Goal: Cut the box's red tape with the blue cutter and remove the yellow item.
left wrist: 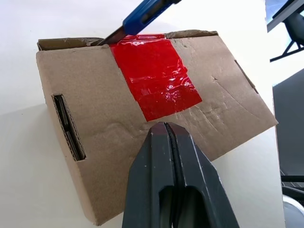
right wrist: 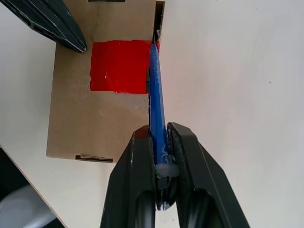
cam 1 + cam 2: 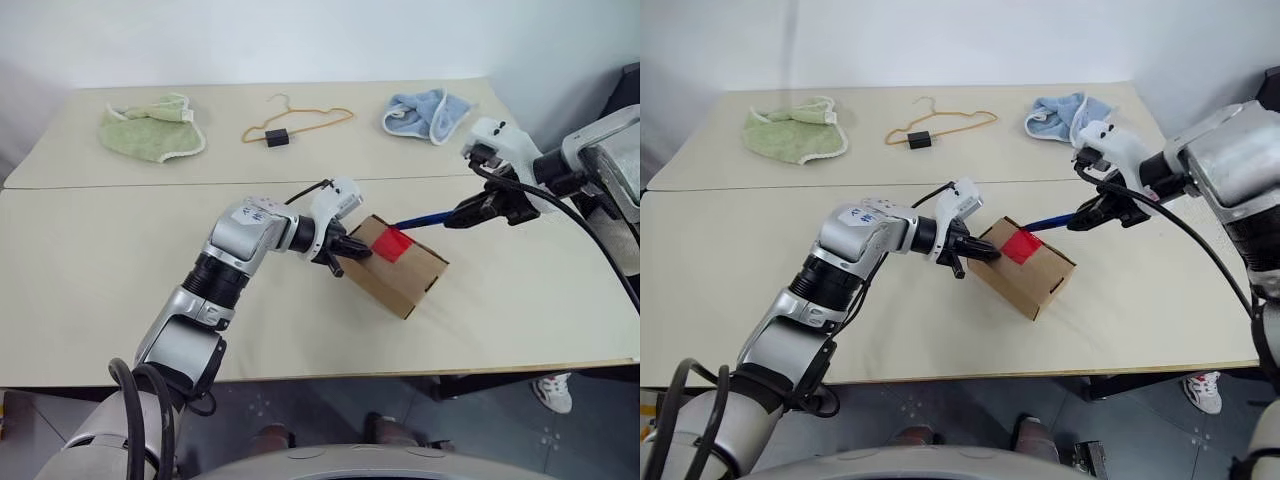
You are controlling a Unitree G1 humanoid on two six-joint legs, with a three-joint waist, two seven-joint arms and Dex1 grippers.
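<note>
The box (image 3: 397,265) is set at an angle near the middle of the table (image 3: 100,270), and its top is pressed by the clenched, empty left gripper (image 1: 166,130) just beside the tape (image 1: 156,73). The cutter (image 2: 156,102) is clamped between the fingers of the right gripper (image 2: 160,137), with its tip laid at the tape's edge along the box's rim.

head stereo pair: high, facing forward and down over the pale tabletop (image 3: 120,290) | left wrist: close along its black fingers (image 1: 173,190) at the small brown cardboard box (image 1: 95,118) | right wrist: close above | all share box and bright red tape patch (image 2: 118,66)
</note>
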